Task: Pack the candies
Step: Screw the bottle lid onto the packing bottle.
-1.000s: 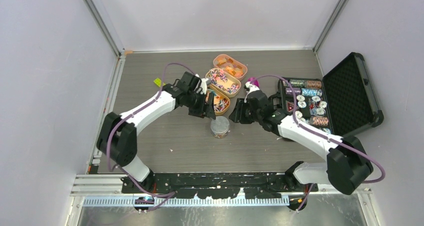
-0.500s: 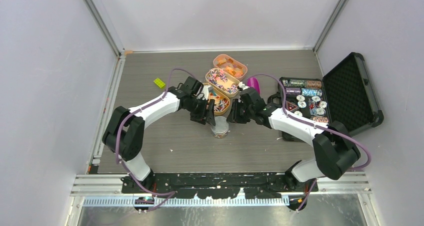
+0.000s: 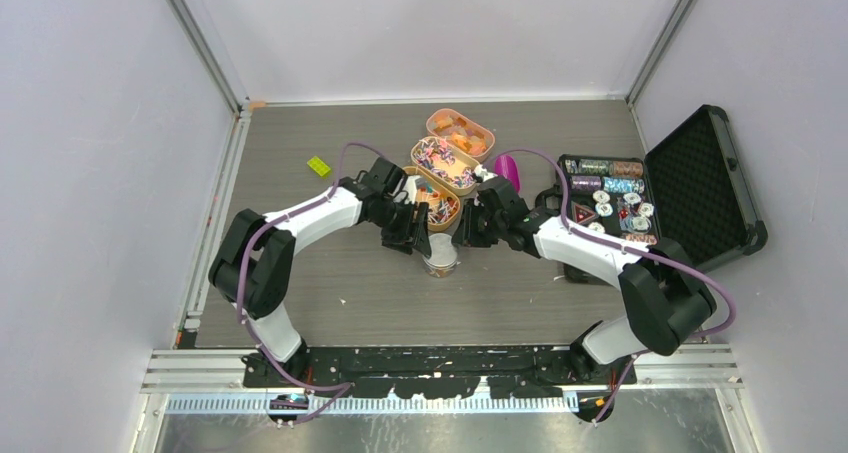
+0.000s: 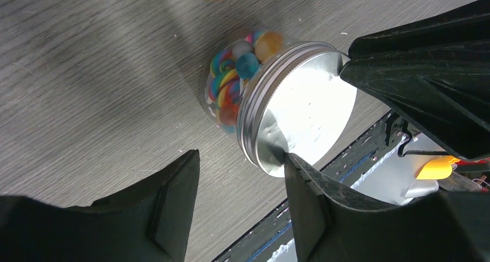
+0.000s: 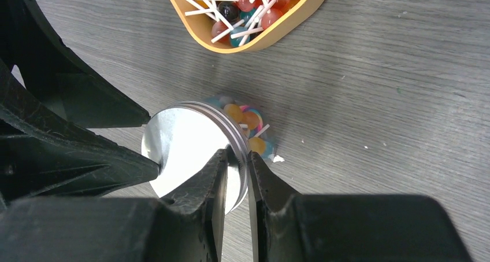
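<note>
Fingers of the right gripper (image 5: pixel 238 155) are closed to a narrow gap over the rim of the lid (image 5: pixel 185 146). Left gripper (image 4: pixel 240 156) is spread wide, one tip touching the lid. Jar (image 4: pixel 228 91) stands upright beside the lollipop tray (image 5: pixel 277 33); candies (image 3: pixel 445 165) fill the middle tray (image 3: pixel 416 151).

White arm links (image 3: pixel 312 216), black joints (image 3: pixel 258 265), purple looping cables (image 3: pixel 343 158).

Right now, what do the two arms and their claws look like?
Both the left arm and right arm have white tube-like links joined by chunky black joints, each with a looping purple cable. The left claw and right claw are matte black, with two broad angular fingers tapering to wedge tips, faintly scuffed.
</note>
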`<state>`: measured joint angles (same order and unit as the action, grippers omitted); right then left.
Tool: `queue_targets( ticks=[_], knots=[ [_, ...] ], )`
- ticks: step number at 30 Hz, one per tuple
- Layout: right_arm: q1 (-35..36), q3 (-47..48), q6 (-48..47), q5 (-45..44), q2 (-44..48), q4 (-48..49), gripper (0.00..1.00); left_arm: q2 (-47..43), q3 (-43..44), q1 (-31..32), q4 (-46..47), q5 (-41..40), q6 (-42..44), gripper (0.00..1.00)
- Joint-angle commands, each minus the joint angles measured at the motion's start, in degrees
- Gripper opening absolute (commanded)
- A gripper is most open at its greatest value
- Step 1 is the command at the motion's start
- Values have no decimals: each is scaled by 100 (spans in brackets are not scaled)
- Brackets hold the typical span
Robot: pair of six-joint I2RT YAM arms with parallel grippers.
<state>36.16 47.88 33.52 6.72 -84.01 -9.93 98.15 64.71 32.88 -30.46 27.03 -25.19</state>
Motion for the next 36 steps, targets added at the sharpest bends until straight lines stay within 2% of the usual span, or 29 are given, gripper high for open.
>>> queue_targets(
  ticks=[1,6,10,13,19,23,26,32,36],
  knots=[
    [-6,-123,-141,-188,-94,-98,23,71,-87,16,295,-190,-70,57],
    [-10,-100,-153,-144,-21,-166,24,34,-277,14,391,-182,-179,56],
    [-18,2,-76,25,139,-276,36,-51,-493,12,628,-59,-322,56],
    [-14,64,-13,125,280,-351,40,-92,-628,16,828,118,-437,55],
    [-37,347,-223,245,332,-774,40,-110,-777,12,1014,173,-514,53],
    [-32,323,-140,479,218,-714,40,-94,-855,10,1109,193,-528,53],
    [-36,244,-65,562,146,-533,38,-104,-929,15,1163,170,-553,52],
    [-33,93,-49,510,-19,-408,27,-124,-1125,16,1186,69,-530,50],
    [-30,-160,62,473,-13,-239,22,-209,-1473,6,1662,345,-777,48]
  ],
)
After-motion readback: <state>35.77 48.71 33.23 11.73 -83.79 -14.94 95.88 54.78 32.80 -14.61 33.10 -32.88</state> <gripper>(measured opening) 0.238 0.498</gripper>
